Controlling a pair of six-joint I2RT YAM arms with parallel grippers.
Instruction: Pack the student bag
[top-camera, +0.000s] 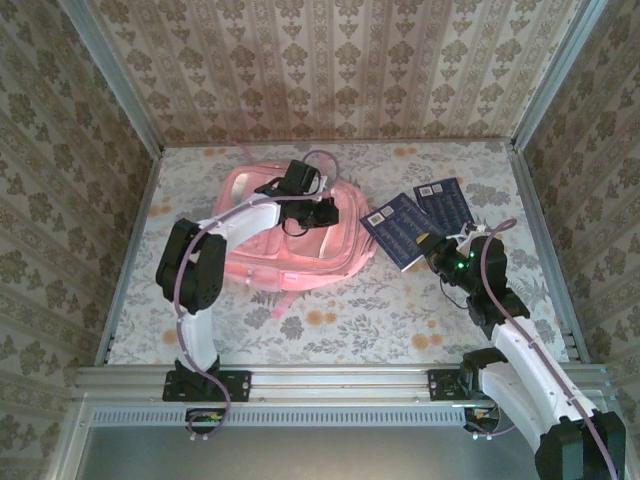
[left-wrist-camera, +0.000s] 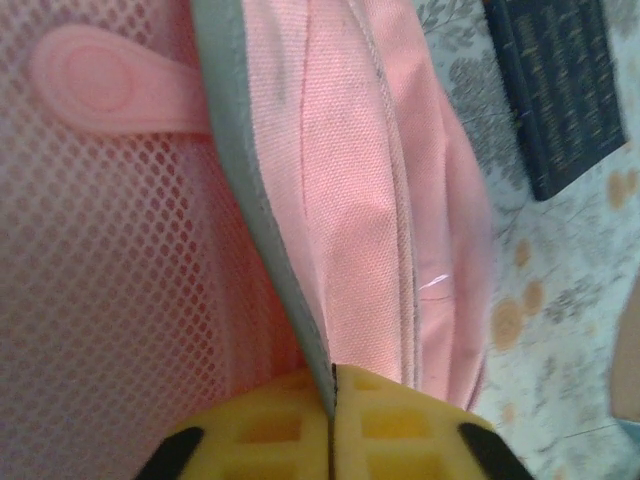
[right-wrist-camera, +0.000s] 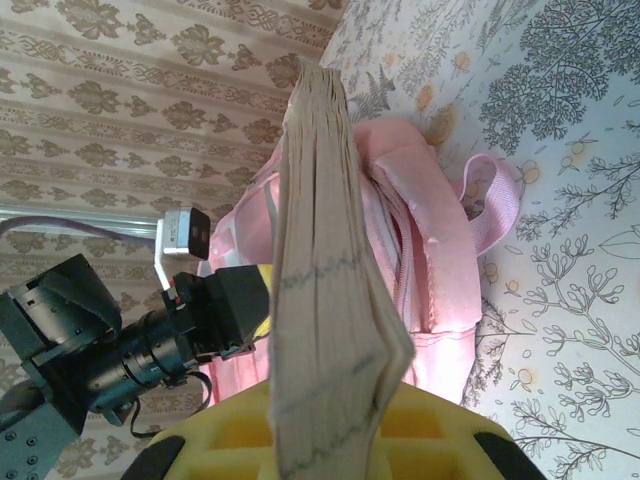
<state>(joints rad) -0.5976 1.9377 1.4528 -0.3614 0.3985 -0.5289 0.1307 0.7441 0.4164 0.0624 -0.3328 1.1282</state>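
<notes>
The student bag (top-camera: 290, 245) is a large pink backpack lying flat in the middle of the table. My left gripper (top-camera: 322, 213) reaches over it from the left. In the left wrist view this gripper (left-wrist-camera: 332, 400) is shut on the grey-trimmed edge (left-wrist-camera: 255, 190) of the bag's opening, with pink mesh lining (left-wrist-camera: 110, 260) to its left. My right gripper (top-camera: 434, 250) sits right of the bag. In the right wrist view it (right-wrist-camera: 330, 440) is shut on a dark blue book (top-camera: 398, 230), whose page edges (right-wrist-camera: 325, 270) face the camera, with the bag (right-wrist-camera: 435, 230) behind.
A second dark blue book (top-camera: 446, 204) lies beside the held one, toward the back right. Patterned walls close the table on three sides. The left arm's wrist and camera (right-wrist-camera: 180, 300) hang over the bag. Open floral tabletop (top-camera: 350, 320) lies in front of the bag.
</notes>
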